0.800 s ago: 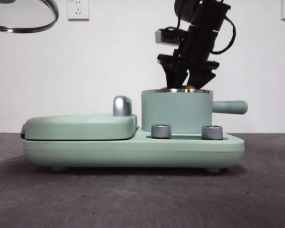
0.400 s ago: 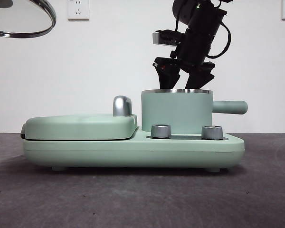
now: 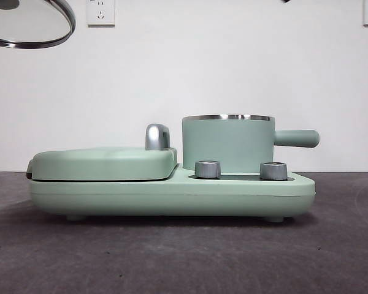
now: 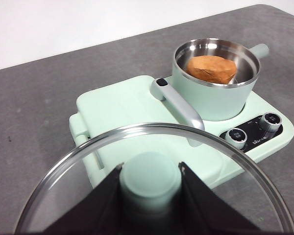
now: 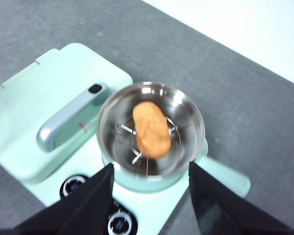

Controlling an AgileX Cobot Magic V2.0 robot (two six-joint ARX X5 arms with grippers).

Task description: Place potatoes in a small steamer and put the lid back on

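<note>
Front view, near to far: dark grey surface, bare in the foreground. Mint-green cooker base sits square across the middle of it. Two steel dials on the base's front ledge. Flat griddle cover closed on one half, steel handle rising behind it.

The small steamer stands on the other half of the base, upright, uncovered, steel rim showing, stubby side handle pointing toward the far side edge of the surface.

The potato: one brown-orange lump lying inside the steamer on a wire rack, touching no gripper. Also seen from the left wrist, resting clear of the pot's inner wall.

Right gripper: high above the steamer, fingers spread apart, holding nothing.

Left gripper: fingers clamped on the mint-green knob of the lid. Lid held in the air, well apart from the steamer; its steel rim shows at the top corner of the front view, tilted slightly.

Behind: white wall, two sockets.
</note>
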